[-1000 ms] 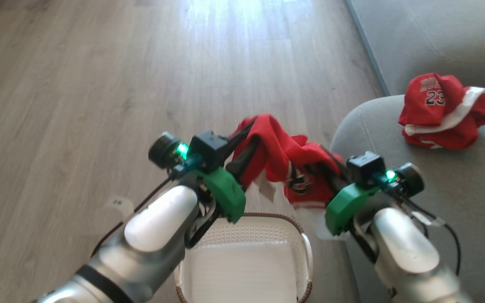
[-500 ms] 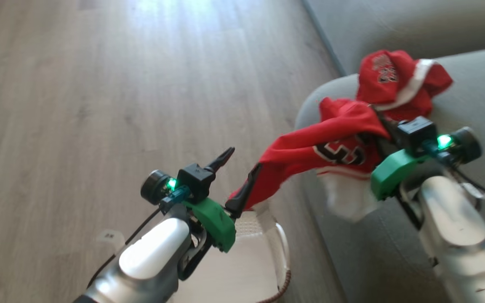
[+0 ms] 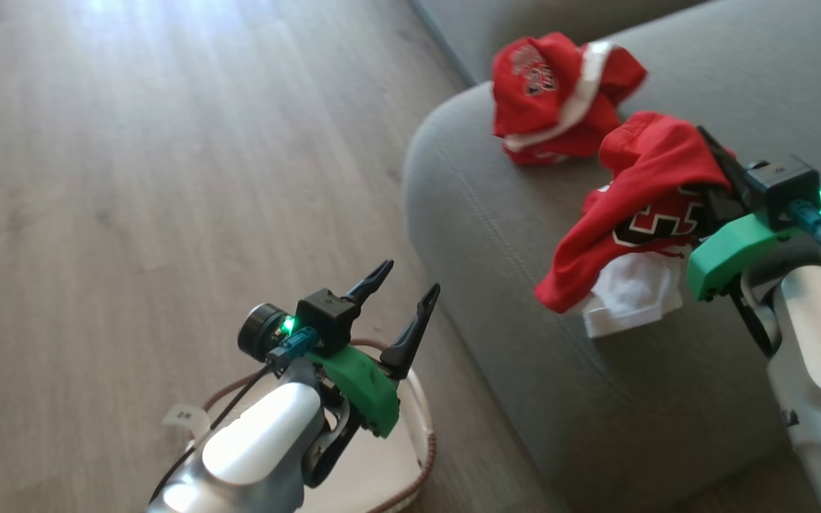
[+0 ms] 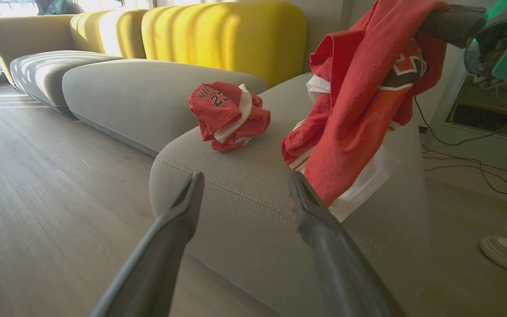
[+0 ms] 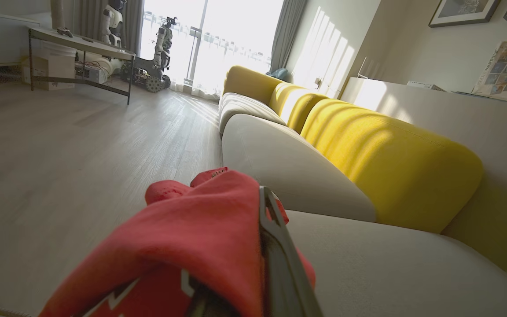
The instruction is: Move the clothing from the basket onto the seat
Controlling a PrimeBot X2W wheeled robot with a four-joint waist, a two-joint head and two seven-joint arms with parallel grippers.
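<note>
A red jersey [image 3: 638, 192] of the clothing hangs from my right gripper [image 3: 706, 146], which is shut on it above the grey seat [image 3: 510, 285]. Its white trim droops toward the cushion. In the right wrist view the fabric [image 5: 200, 237] drapes over one dark finger [image 5: 275, 246]. Another red jersey [image 3: 560, 92] lies crumpled on the seat farther back, also seen from the left wrist [image 4: 227, 114]. My left gripper [image 3: 409, 279] is open and empty, above the basket [image 3: 430, 449] at the seat's left. In the left wrist view the left gripper [image 4: 245, 176] faces the hanging jersey [image 4: 359, 101].
Wooden floor [image 3: 132, 178] stretches to the left of the seat. Yellow backrests [image 4: 222, 35] line the sofa's far side. A person's shoe [image 4: 504, 255] and cables [image 4: 469, 163] lie on the floor at the sofa's end. A table [image 5: 82, 44] stands far across the room.
My left gripper opened and let go of the jersey. The right gripper carried it from over the basket to above the seat. The head camera swung right.
</note>
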